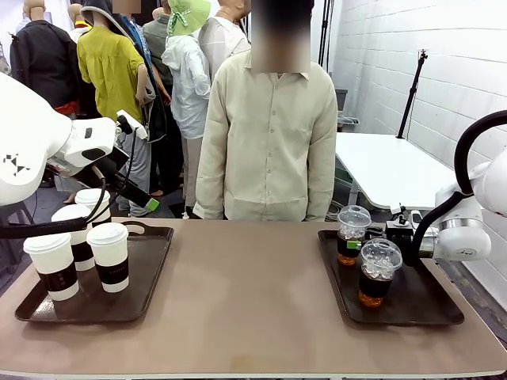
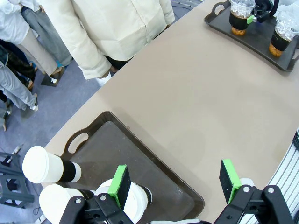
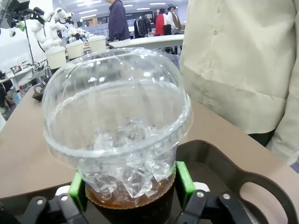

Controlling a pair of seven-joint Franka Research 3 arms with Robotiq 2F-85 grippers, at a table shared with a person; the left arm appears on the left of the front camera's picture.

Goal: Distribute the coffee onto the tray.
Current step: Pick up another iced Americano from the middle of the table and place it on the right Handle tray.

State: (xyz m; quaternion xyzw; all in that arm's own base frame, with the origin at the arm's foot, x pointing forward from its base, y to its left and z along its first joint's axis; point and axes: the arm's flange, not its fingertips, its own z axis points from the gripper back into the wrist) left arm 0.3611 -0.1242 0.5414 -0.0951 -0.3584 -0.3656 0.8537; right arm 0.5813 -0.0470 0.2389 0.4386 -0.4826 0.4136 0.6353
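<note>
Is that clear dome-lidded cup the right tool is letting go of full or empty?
Partly full: the clear plastic dome-lidded cup holds ice over dark drink at the bottom.

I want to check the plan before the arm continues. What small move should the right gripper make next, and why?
Probably a short, straight move back with the jaws open. The right gripper has its green pads on both sides of the far iced cup, low on its body, and this cup stands on the right tray close to the near iced cup. Backing straight off should keep it from bumping that neighbour.

Open left claw (image 2: 175,184) above tray (image 2: 154,170)
</note>
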